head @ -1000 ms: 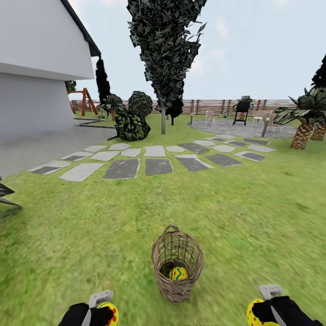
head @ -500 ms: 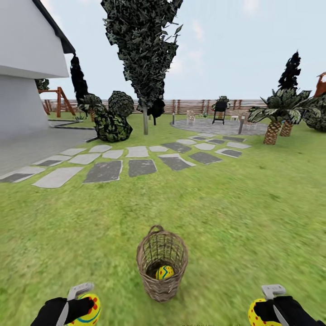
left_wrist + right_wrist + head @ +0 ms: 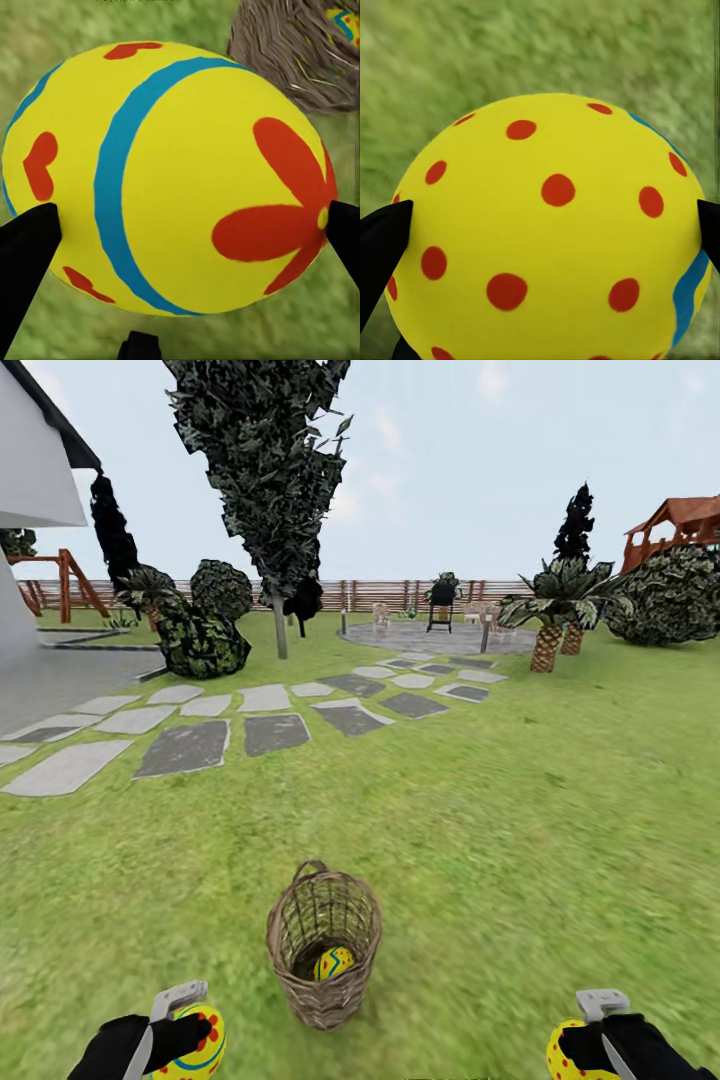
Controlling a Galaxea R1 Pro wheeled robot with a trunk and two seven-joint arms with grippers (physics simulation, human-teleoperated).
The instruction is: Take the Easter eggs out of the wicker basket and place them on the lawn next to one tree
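The wicker basket [image 3: 323,945] stands upright on the lawn [image 3: 520,840] just ahead of me, with one yellow Easter egg [image 3: 334,963] lying in its bottom. My left gripper [image 3: 185,1040] is shut on a second egg [image 3: 197,1042], yellow with a blue band and red flowers, low and left of the basket. In the left wrist view that egg [image 3: 180,150] sits in the left gripper [image 3: 180,225], with the basket [image 3: 300,52] just beyond it. My right gripper [image 3: 590,1050] is shut on a red-dotted egg [image 3: 563,1055], the same egg [image 3: 555,225] held in the right gripper [image 3: 547,229]. The tree is in view.
Grey stepping stones [image 3: 270,730] cross the grass ahead. Past them stand a tall dark slim-trunked conifer [image 3: 265,480], dark bushes [image 3: 200,630], two short palms [image 3: 548,630], a paved circle with a grill [image 3: 440,605], a slat fence [image 3: 370,595] and a red-roofed playhouse [image 3: 690,520].
The head camera has swung to the right, so the whole scene has slid left and the playhouse has come into view. Both grippers still hold their eggs.
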